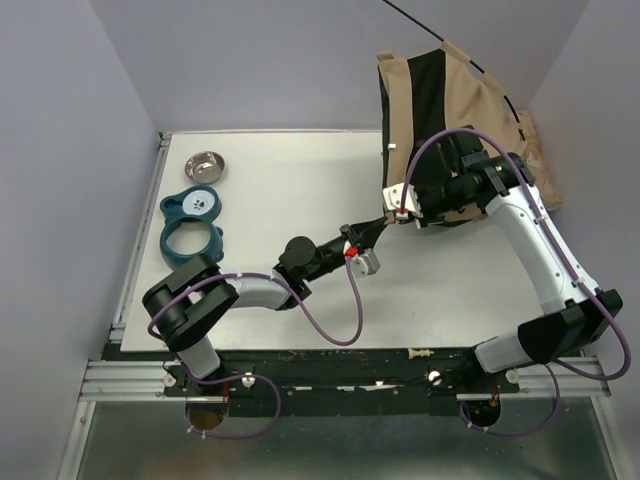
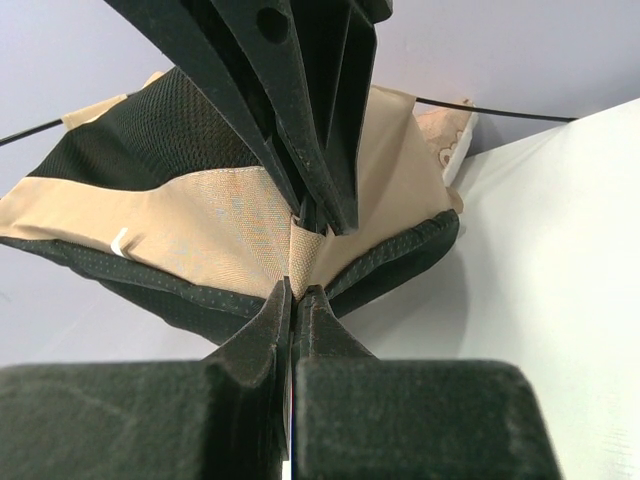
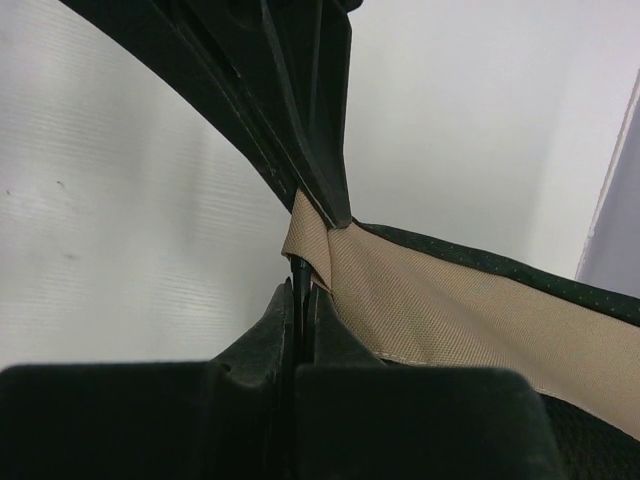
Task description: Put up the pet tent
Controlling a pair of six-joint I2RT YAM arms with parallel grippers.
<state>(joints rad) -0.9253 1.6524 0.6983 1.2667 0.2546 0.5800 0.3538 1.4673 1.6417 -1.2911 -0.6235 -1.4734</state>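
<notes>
Our left gripper [image 2: 305, 255] is pinched tight on a fold of tan fabric by the tent's black hem, and the right gripper [image 3: 318, 245] is nipping a tan fold the same way, just beside it. The pet tent [image 1: 455, 90] is a slumped tan heap with a black mesh panel and a thin black pole [image 1: 412, 18], upper right of the top view at the table's [image 1: 290, 180] far corner; its tiny white tag [image 2: 120, 240] is too small for us to read. Left arm reaches low from lower left to centre, right arm arches up from lower right and hooks back left.
</notes>
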